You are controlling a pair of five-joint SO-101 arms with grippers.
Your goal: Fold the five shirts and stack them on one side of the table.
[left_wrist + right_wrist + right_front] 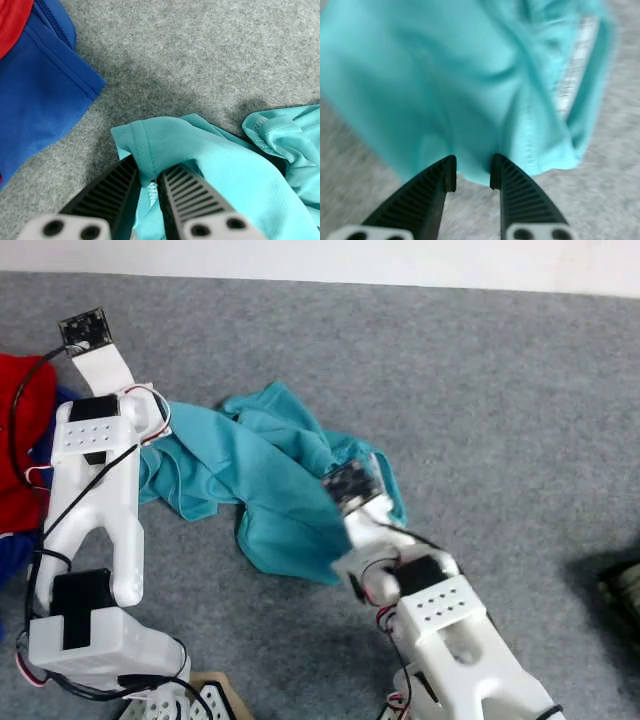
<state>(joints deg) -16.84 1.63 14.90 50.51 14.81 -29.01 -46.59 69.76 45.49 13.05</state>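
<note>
A teal shirt (260,465) lies crumpled mid-table. My left gripper (148,176) is shut on one of its hems, at the shirt's left end (152,443) in the high view. My right gripper (472,172) is part open just above the table, not yet holding the teal shirt, at the shirt's near right side (338,540). A blue shirt (35,95) with a red shirt (12,20) on top of it lies beside the left arm, at the table's left edge (20,440).
The table is covered in grey carpet (480,390). A dark object (625,585) sits at the right edge. A tan board corner (215,690) shows near the left arm's base.
</note>
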